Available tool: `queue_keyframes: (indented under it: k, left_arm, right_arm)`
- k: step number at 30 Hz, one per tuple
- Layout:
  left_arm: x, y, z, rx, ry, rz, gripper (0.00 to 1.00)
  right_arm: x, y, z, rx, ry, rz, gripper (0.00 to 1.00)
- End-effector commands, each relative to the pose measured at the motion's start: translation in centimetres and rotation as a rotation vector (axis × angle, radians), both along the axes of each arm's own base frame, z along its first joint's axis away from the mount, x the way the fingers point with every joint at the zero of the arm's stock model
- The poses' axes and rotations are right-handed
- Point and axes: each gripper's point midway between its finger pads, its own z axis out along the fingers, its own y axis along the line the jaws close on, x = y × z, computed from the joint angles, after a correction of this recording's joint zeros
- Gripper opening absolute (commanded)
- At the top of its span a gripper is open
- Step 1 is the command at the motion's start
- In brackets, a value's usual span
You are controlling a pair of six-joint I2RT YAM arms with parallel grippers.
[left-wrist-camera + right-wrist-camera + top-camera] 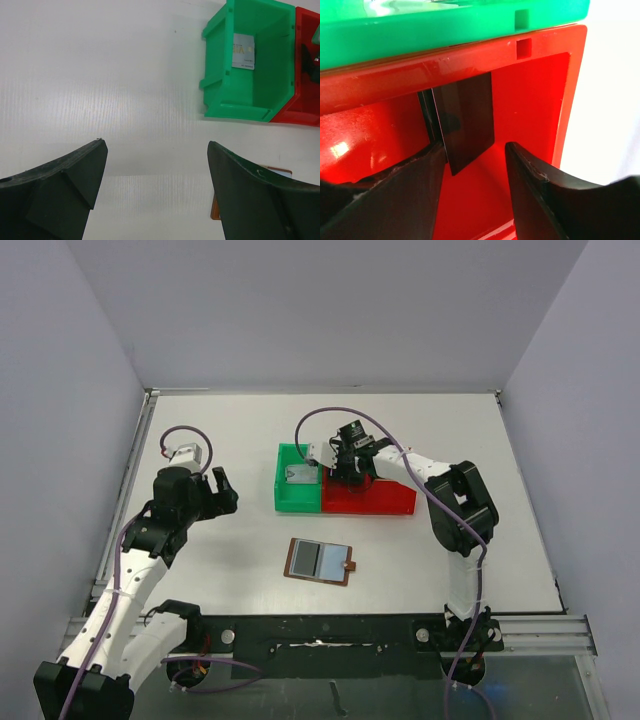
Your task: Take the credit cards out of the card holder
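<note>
The black card [467, 125] leans inside the red bin [530, 100], just beside the right gripper [476, 146], whose fingers are spread and empty; better to lift straight up than drag it. The card holder [320, 561] lies open in front of the bin, and the left gripper [157, 144], spread and empty, is well left of it

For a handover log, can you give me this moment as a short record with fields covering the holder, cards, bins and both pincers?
card holder: lying open, apart from both bins; cannot tell if any card remains inside
green bin: holds a silver-grey card
red bin: holds a black card, standing tilted
left pincer: open, empty, left of the green bin
right pincer: open, inside the red bin, at the black card
</note>
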Motion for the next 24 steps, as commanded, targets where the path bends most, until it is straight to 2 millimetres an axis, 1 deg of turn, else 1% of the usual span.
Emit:
queue_keyframes:
  k: [1, 7, 12, 17, 20, 24]
  left_arm:
    - [1.0, -0.3, 1.6, -0.012, -0.071, -0.021, 0.81]
    - [1.0, -0.4, 1.4, -0.012, -0.065, -0.026, 0.81]
    - [1.0, -0.5, 1.4, -0.014, -0.063, -0.031, 0.81]
    - [1.0, -0.6, 1.4, -0.016, -0.061, -0.033, 0.81]
    - [1.0, -0.5, 1.5, -0.016, -0.064, -0.031, 0.81]
    - [1.0, -0.4, 1.6, -0.01, -0.071, -0.023, 0.81]
  right_arm:
    - [1.0, 0.7, 2.4, 0.055, -0.04, 0.001, 0.52]
    - [1.0, 0.7, 2.3, 0.055, -0.033, 0.003, 0.57]
    - [1.1, 0.8, 2.6, 0.065, -0.034, -0.002, 0.59]
    - [1.2, 1.1, 3.4, 0.085, -0.047, -0.006, 0.6]
    - [1.3, 1.5, 4.9, 0.13, -0.07, -0.013, 0.6]
    - [1.4, 2.3, 8.7, 0.236, -0.124, -0.039, 0.63]
